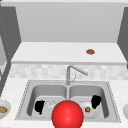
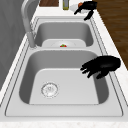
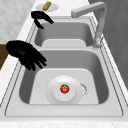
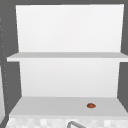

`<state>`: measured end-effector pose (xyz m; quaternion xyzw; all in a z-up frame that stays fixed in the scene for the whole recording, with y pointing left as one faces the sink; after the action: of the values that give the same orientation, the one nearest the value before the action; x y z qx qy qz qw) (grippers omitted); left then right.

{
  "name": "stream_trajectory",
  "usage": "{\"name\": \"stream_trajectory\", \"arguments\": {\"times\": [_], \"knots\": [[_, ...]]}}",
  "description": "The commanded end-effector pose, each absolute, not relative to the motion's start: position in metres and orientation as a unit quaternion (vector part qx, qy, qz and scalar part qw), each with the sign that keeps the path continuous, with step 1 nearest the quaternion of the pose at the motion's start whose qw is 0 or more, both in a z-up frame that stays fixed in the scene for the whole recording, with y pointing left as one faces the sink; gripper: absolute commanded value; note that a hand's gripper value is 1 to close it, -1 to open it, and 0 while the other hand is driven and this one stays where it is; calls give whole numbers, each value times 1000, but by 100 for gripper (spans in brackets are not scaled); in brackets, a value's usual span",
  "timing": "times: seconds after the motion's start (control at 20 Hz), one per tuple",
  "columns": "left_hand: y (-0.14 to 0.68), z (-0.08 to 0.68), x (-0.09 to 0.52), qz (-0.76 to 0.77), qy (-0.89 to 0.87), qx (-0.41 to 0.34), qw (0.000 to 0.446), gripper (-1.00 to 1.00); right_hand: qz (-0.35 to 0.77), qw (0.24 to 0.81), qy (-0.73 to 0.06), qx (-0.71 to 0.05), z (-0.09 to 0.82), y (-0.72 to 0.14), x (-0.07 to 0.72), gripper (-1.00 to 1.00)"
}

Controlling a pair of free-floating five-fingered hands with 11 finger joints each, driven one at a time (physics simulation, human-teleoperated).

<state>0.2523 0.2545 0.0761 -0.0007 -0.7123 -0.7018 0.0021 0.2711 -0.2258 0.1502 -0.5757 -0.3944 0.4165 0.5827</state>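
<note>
My left hand (image 1: 39, 106) hovers over the front of the left basin, fingers relaxed and pointing down, holding nothing; in the left side view my left hand (image 2: 102, 66) is at the basin's front rim. My right hand (image 1: 96, 101) hangs open over the right basin, just right of a white plate (image 1: 83, 106) bearing a small tomato (image 1: 87, 109). From the right side, my right hand (image 3: 25, 53) is above the basin's front rim, apart from the plate (image 3: 53, 95) and tomato (image 3: 64, 88). My left hand (image 3: 41, 17) is farther back.
A big red ball (image 1: 67, 114) sits before the sink's front edge. The faucet (image 1: 72, 71) rises behind the divider, spout angled right. A brown item (image 1: 90, 51) lies on the shelf. A bowl (image 1: 6, 105) stands on the left counter and a plate (image 1: 125, 110) on the right.
</note>
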Motion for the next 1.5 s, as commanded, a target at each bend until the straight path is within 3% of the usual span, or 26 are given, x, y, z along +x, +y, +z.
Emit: {"name": "stream_trajectory", "arguments": {"times": [0.0,0.25,0.9,1.45], "knots": [[253,76,250,-705,-709,2,0,-100,416,582,-394,-576,150,-226,271,0],[268,71,258,-694,-719,-17,18,-100,442,605,-391,-535,140,-214,265,0],[276,75,260,-702,-711,-2,39,-100,442,609,-391,-530,136,-212,264,0],[279,94,262,-697,-717,-15,11,-100,442,609,-391,-530,136,-212,264,0]]}}
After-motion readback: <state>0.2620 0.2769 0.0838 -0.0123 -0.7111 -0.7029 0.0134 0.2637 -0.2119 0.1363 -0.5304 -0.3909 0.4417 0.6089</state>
